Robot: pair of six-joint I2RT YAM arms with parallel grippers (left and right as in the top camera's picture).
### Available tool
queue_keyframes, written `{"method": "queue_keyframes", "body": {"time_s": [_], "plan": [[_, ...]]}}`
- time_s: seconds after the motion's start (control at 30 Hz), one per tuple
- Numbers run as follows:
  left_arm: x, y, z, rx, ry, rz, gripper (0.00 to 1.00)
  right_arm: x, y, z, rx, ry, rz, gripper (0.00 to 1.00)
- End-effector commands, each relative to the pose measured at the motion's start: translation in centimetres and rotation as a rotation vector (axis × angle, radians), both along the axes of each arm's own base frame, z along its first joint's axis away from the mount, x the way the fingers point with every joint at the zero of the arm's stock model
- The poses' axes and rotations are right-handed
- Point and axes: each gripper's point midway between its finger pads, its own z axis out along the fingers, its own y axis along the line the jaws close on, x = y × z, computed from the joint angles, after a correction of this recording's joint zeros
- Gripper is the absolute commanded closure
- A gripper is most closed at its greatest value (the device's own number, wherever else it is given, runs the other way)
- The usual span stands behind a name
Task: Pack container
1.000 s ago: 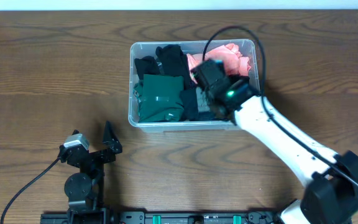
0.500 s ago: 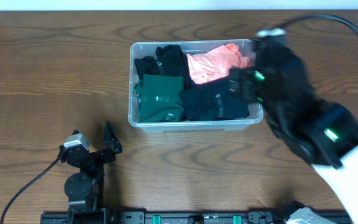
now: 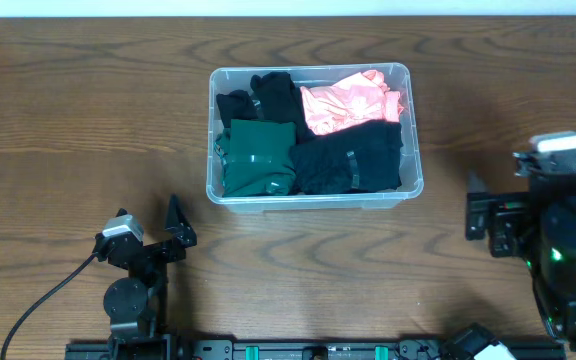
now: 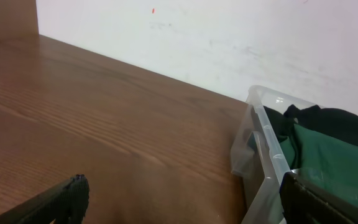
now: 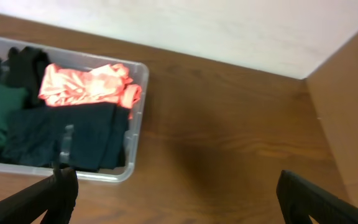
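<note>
Showing, nearest, the left gripper (image 3: 148, 222) at the near left of the worktop (image 3: 68, 120), pointed toward the far side, jaws spread fully apart and holding nothing. Trailing from its arm toward the near left corner, a black cable (image 3: 38, 300). From the left wrist, only two dark fingertips (image 4: 67, 196) at the bottom corners, with bare wood grain between them and the container (image 3: 313, 202) rising at the right of that view.

Placed at the near right, partly cut by the frame edge from overhead, the right gripper (image 5: 176, 180): jaws likewise wide open and empty, over bare worktop, well apart from the container's right end.

Standing upright farther back, slightly far of the worktop's middle and between the two arms from left to right, the clear container, long sides running left to right, top open. Near left corner close to the left gripper, not touching it.

Packed inside, side by side and covering the base:
- at near left, a folded green garment (image 3: 258, 155);
- at near right, touching it, a black garment (image 3: 353, 160);
- at far right, a crumpled pink garment (image 3: 348, 100);
- at far left, further black garments (image 3: 263, 95).

Closing the scene beyond the far edge, a white wall (image 4: 229, 37).
</note>
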Motion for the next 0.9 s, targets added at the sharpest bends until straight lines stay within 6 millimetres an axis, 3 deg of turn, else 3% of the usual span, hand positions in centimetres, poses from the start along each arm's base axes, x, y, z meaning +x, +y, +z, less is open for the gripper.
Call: {"method": "queue_keyframes", "body": {"time_s": [0.0,0.17,0.4,0.6,0.87], "plan": [[-0.1,0.1,-1.8,0.000,0.053,0.006,0.02,0.1,-2.3,-0.5,-0.024,-0.042,-0.120,0.01],[-0.1,0.1,-1.8,0.000,0.053,0.006,0.02,1.7,-3.6,-2.0,0.103,-0.172,-0.197,0.01],[-0.1,0.1,-1.8,0.000,0.053,0.006,0.02,4.1,-1.4,-5.5,0.118,-0.315,0.067,0.01],[-0.1,0.1,-1.8,0.000,0.053,0.006,0.02,4.6,-2.0,-9.1,0.126,-0.426,0.057,0.01],[-0.1,0.1,-1.8,0.000,0.053,0.006,0.02,4.5,-1.1,-14.3,0.175,-0.539,0.106,0.01]]}}
